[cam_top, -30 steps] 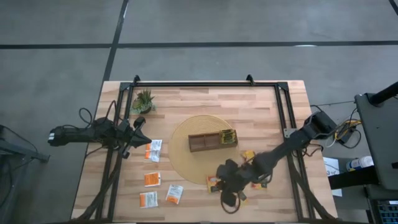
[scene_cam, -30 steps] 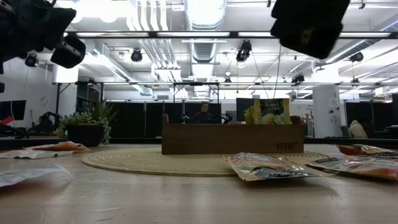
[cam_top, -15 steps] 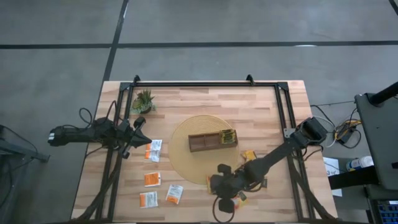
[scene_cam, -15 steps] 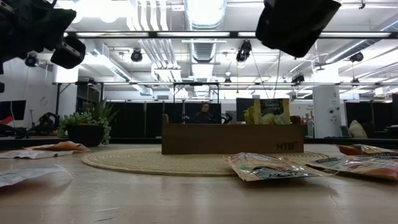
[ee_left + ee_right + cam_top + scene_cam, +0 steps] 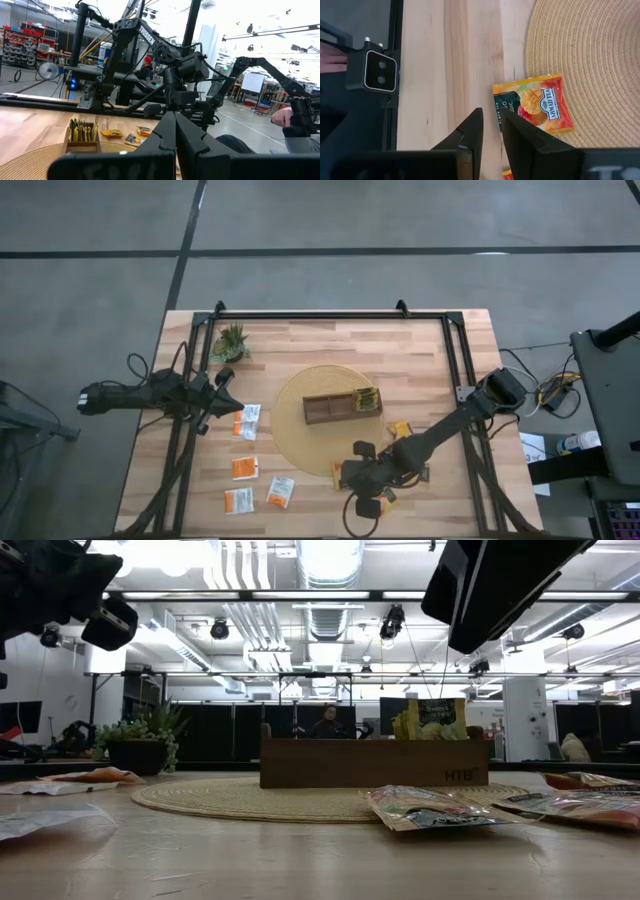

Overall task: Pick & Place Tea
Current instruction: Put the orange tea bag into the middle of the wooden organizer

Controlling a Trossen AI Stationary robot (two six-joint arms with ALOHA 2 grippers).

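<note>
A: From above, what is changing?
B: The right gripper (image 5: 362, 492) is hovering over the near rim of the round woven mat (image 5: 292, 405), having drifted toward the desk's (image 5: 330, 340) front edge a moment ago. I judge it is lining up on a tea sachet (image 5: 340, 473) there. The left gripper (image 5: 222, 378) is waiting near the potted plant (image 5: 231, 340), fingers pressed together.
A: And the tea?
B: Yellow-green sachets are standing in one end compartment of the wooden tray (image 5: 325, 409); others are lying loose on the desk either side of the mat.
A: At desk height?
B: The right arm's dark bulk (image 5: 500, 585) is tilting overhead; its fingers are cut off.
A: The left wrist view?
B: It is looking across at the tray (image 5: 83, 146) and the right arm; nothing is held.
A: The right wrist?
B: The fingers (image 5: 469, 135) are hanging slightly parted above a mango tea sachet (image 5: 534, 105) lying across the mat's (image 5: 600, 55) edge, pinching nothing. Part of its label is hidden behind them
</note>
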